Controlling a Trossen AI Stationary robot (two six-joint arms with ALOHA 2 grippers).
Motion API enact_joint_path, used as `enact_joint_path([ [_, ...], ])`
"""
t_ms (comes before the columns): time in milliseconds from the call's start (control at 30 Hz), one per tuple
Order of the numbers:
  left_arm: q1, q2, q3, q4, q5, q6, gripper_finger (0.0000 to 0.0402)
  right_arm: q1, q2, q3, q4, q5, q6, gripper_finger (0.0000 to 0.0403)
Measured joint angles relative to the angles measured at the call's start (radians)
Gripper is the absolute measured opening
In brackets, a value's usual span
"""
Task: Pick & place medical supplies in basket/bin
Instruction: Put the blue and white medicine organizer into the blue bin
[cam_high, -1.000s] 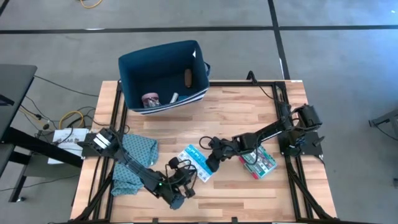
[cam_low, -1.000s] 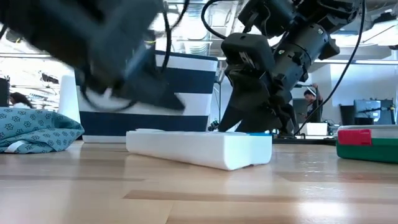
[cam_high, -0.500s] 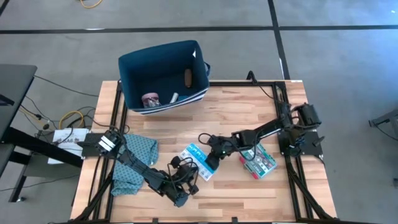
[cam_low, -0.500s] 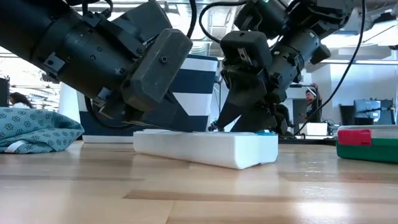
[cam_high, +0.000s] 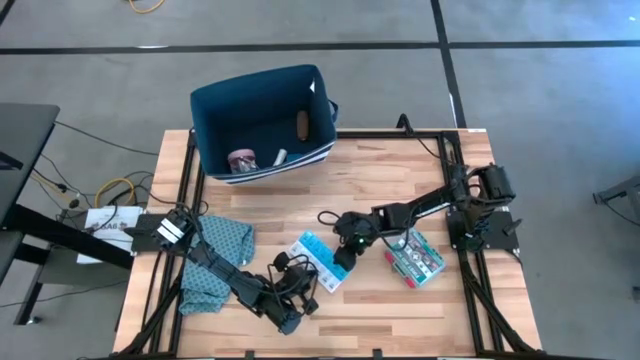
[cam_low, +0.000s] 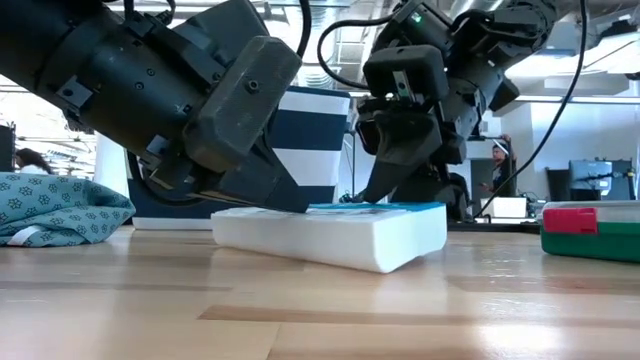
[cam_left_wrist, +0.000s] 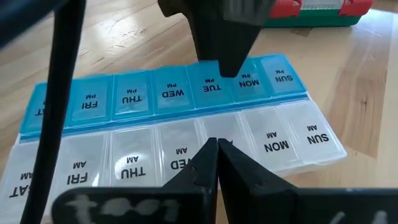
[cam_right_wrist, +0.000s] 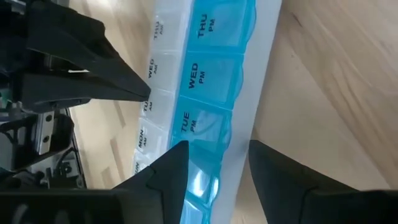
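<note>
The light blue weekly pill organiser (cam_high: 318, 261) lies flat on the table's near middle. My left gripper (cam_high: 304, 283) is shut, with its tips on the organiser's white AM row (cam_left_wrist: 186, 146). My right gripper (cam_high: 344, 260) is open and stands over the blue PM row (cam_right_wrist: 202, 93) from the other side. The teal-red-white flat box (cam_high: 415, 257) lies right of it. The navy bin (cam_high: 212, 128) stands at the far edge and holds the pink roll (cam_high: 242, 160), the white stick (cam_high: 281, 156) and the brown block (cam_high: 303, 123). My left gripper presses its shut fingertips (cam_left_wrist: 216, 149) on the white AM lid near the row's middle (cam_left_wrist: 214, 127), slanting down from the near left side; the organiser stays on the table. My right gripper has one finger (cam_left_wrist: 225, 43) down on the blue TUE/MON PM lids (cam_left_wrist: 208, 87) from above. Its other finger (cam_right_wrist: 277, 168) stands beyond the organiser's long edge; I cannot tell whether that one touches.
A teal patterned cloth (cam_high: 214, 258) lies crumpled at the near left, under my left arm. Bare wood lies between the organiser and the bin. A black frame runs along the table's left and right edges (cam_high: 470, 270).
My left gripper has come down onto the organiser and has set its shut tips on the white row. My right gripper has shifted a little over the blue row. The organiser has slid slightly, and its blue top now shows in the low view.
</note>
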Motion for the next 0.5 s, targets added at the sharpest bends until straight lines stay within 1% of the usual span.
enact_joint_path([
  [67, -0.001, 0.0, 0.0, -0.005, 0.0, 0.003, 0.0, 0.0, 0.0, 0.0, 0.028, -0.007, -0.002, 0.0166],
  [200, -0.005, 0.0, -0.002, -0.023, 0.006, 0.005, 0.0, 0.005, 0.0, -0.001, 0.1, -0.096, -0.004, 0.0177],
  [400, -0.002, 0.001, -0.003, -0.036, 0.017, -0.003, 0.0, 0.02, -0.001, 0.0, 0.101, -0.09, -0.032, 0.0201],
  [500, -0.001, 0.004, -0.004, -0.039, 0.032, -0.003, 0.0, 0.022, -0.001, 0.001, 0.1, -0.054, -0.036, 0.0212],
])
